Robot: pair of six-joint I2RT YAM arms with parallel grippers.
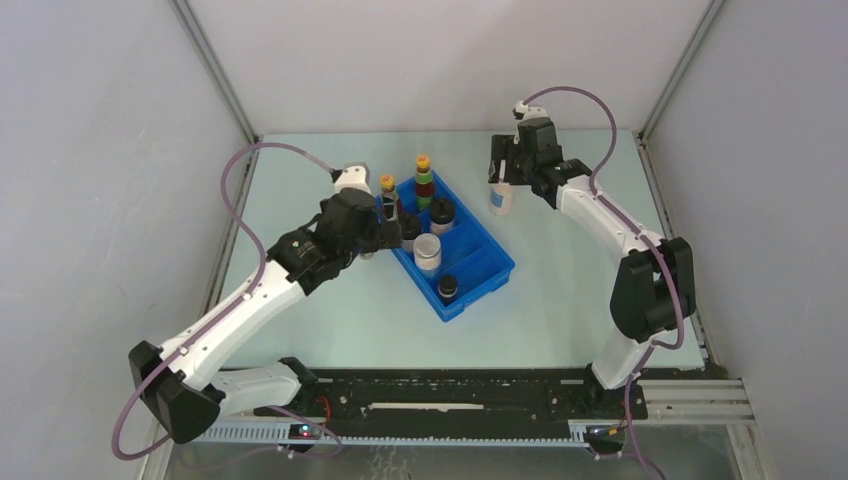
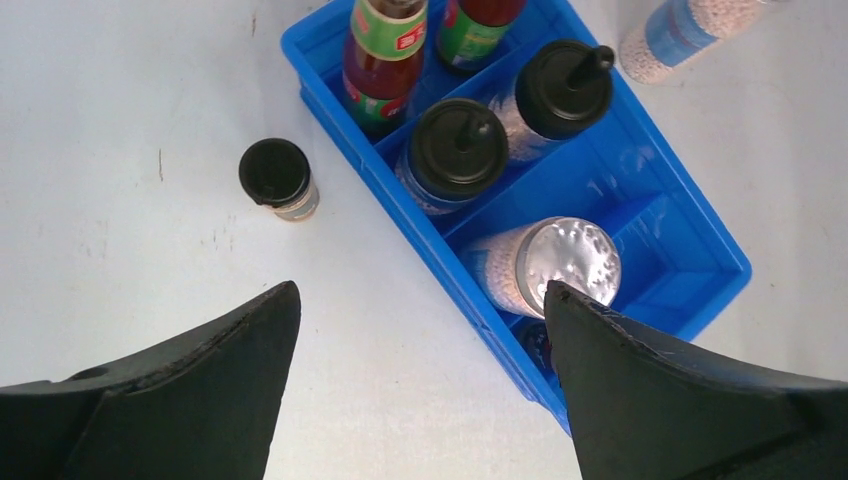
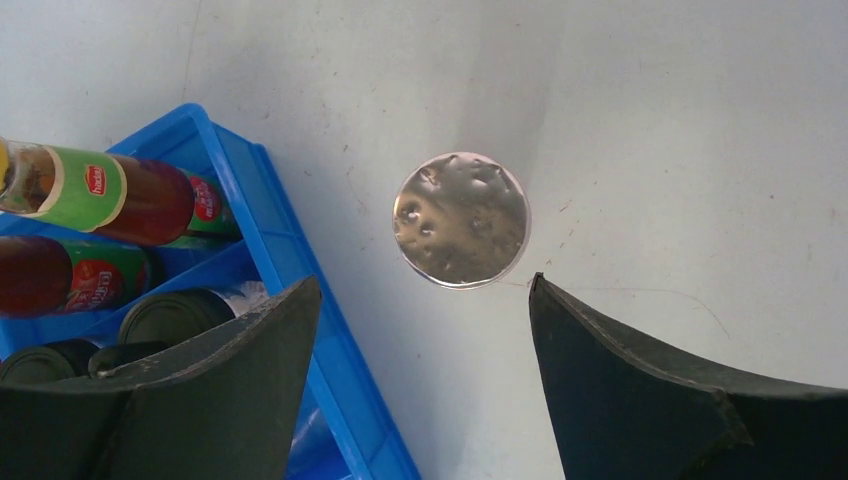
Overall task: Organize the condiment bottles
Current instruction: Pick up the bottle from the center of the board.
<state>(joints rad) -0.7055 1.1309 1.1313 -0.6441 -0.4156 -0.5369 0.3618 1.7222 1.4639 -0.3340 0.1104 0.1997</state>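
Left wrist view first: the left hand is spread wide with nothing in it, its black fingers filling the bottom corners. Just past them, left of centre, a short black-lidded spice jar stands alone on the white bench, just beside the blue divided plastic tray but not in it. My guess is that's the next pick, since it's outside the tray.

Inside the tray there's a pale foil-topped jar nearest, then two black-capped bottles, then the two tall dark-red sauce bottles at the top edge. Looks like they're grouped by kind.

Right wrist view: the right hand is open and empty too. It hovers over a second pale foil-topped jar mid-frame, which is upright on the bench near the tray's outer wall. It's probably there to grab that one and park it next to its twin.
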